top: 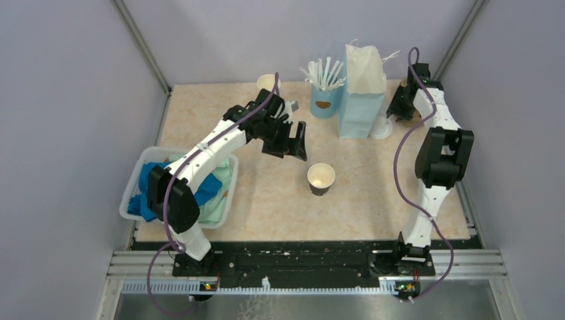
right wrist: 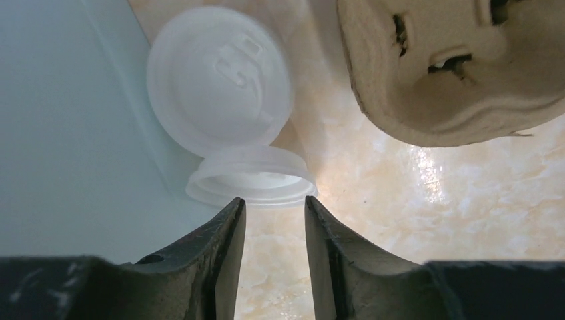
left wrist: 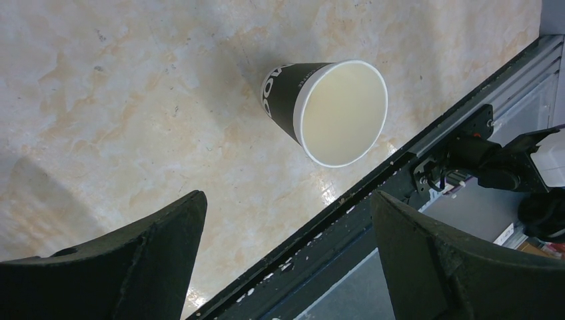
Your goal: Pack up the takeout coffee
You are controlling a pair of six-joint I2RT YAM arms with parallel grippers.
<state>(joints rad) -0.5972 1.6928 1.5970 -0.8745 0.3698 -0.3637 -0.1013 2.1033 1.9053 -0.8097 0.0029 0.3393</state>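
The takeout coffee, a lidless cream-and-black paper cup (top: 320, 179), stands at mid-table and shows again as the cup (left wrist: 333, 110) in the left wrist view. My left gripper (top: 294, 148) hangs above and to its left, wide open (left wrist: 288, 200) with nothing between the fingers. My right gripper (top: 397, 113) is low at the back right beside the light blue paper bag (top: 363, 93). It is open (right wrist: 274, 200) by a narrow gap, its tips just short of a white lid (right wrist: 252, 175) lying on the table. A second white lid (right wrist: 220, 77) leans on the bag.
Another lidless cup (top: 268, 83) and a blue cup of white sticks (top: 324, 100) stand at the back. A cardboard cup carrier (right wrist: 453, 67) lies right of the lids. A white basket (top: 130, 189) of cloths sits at the left edge. The table's black front rail (left wrist: 373, 180) is near.
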